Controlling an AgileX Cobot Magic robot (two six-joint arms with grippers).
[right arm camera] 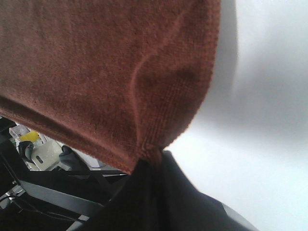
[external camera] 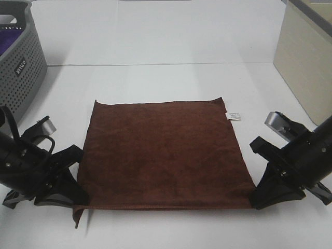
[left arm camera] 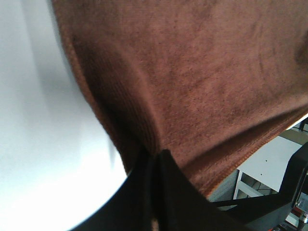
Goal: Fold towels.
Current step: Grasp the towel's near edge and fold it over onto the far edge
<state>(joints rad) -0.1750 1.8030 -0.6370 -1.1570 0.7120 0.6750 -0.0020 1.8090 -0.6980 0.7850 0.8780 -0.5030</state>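
A dark brown square towel (external camera: 163, 150) lies spread on the white table, its small white tag (external camera: 233, 115) at the far right corner. My left gripper (external camera: 78, 205) is shut on the towel's near left corner. My right gripper (external camera: 254, 202) is shut on the near right corner. The near edge is lifted slightly off the table between them. Up close, the left wrist view has the towel (left arm camera: 192, 86) pinched where the black fingers (left arm camera: 159, 192) meet. The right wrist view has the same pinch on the towel (right arm camera: 110, 72) by its fingers (right arm camera: 154, 192).
A grey perforated basket (external camera: 18, 67) with purple fabric inside stands at the far left. A beige box or cabinet (external camera: 306, 57) stands at the far right. The table's white top runs on under the grippers.
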